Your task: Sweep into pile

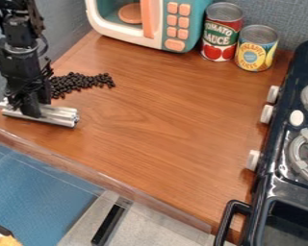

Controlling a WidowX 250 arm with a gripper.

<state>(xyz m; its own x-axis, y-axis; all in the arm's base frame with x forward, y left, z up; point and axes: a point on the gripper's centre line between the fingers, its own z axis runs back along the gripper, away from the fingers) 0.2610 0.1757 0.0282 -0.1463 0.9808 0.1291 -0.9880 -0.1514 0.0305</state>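
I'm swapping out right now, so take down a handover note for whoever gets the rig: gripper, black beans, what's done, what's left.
Gripper: closed on a ridged silver metal bar, at the left of the wooden counter.
Black beans: behind the bar, partly hidden by the arm.
Done: they lie together in one elongated band.
Left: the band is still strung out, with a few beans at its edges; probably sweep its right end inward for a rounder pile.

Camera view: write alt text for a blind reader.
A robot's end effector holds a silver bar at the left of a wooden counter, beside small black pellets. Behind are a toy microwave, a red can and a yellow can; a toy stove stands right.
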